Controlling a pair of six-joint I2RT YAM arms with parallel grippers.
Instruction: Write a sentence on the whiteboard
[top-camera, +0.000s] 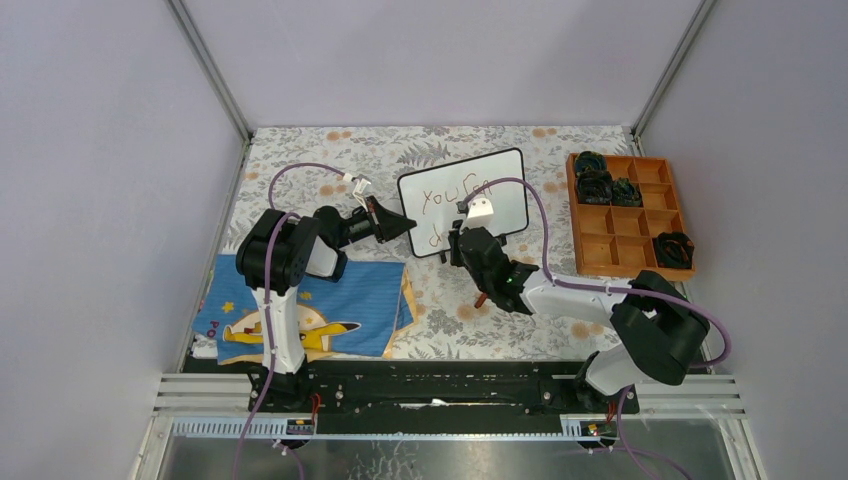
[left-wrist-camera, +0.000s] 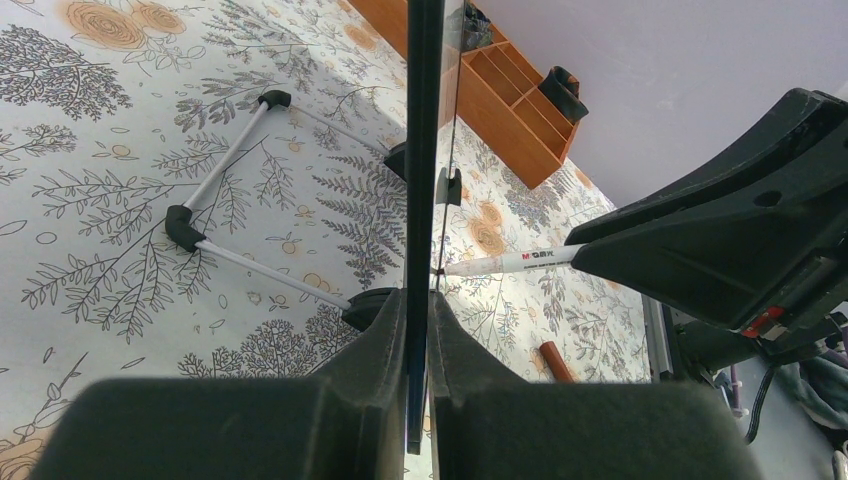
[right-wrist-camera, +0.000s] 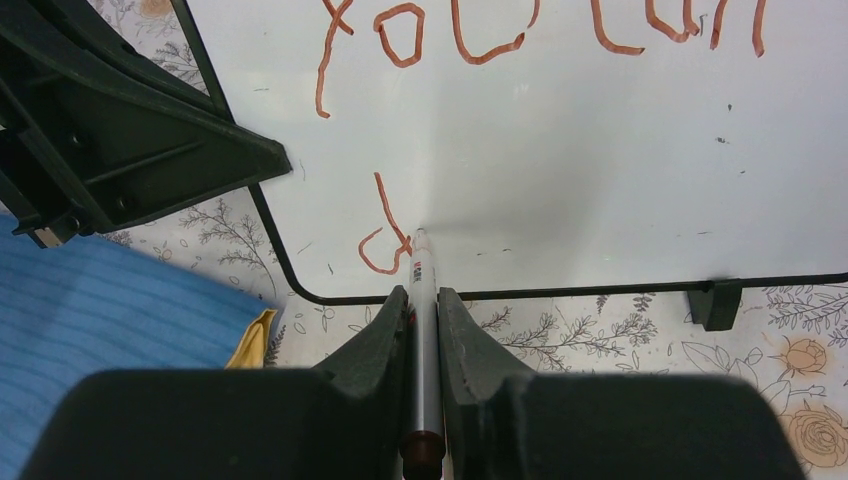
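Tool on your right (right-wrist-camera: 422, 297) is pinched shut on the marker (right-wrist-camera: 419, 262), with the board braced for its second line.
Your right tool grips the slim, smooth barrel well back from the tip, which touches the whiteboard (right-wrist-camera: 600, 150) beside a "d". Treat the pen as light and slippery: press gently or it may slide back through the pads. Beyond it, the whiteboard stands propped on the floral surface (top-camera: 440, 300). It looks thin, stiff and light on small feet, so it will likely skid or tip if pushed. Your left tool (left-wrist-camera: 418, 305) is clamped on its left frame edge, the sensible hold, since the slick face smears. Of the sentence (right-wrist-camera: 487, 57), "You Can" and "d" are written.
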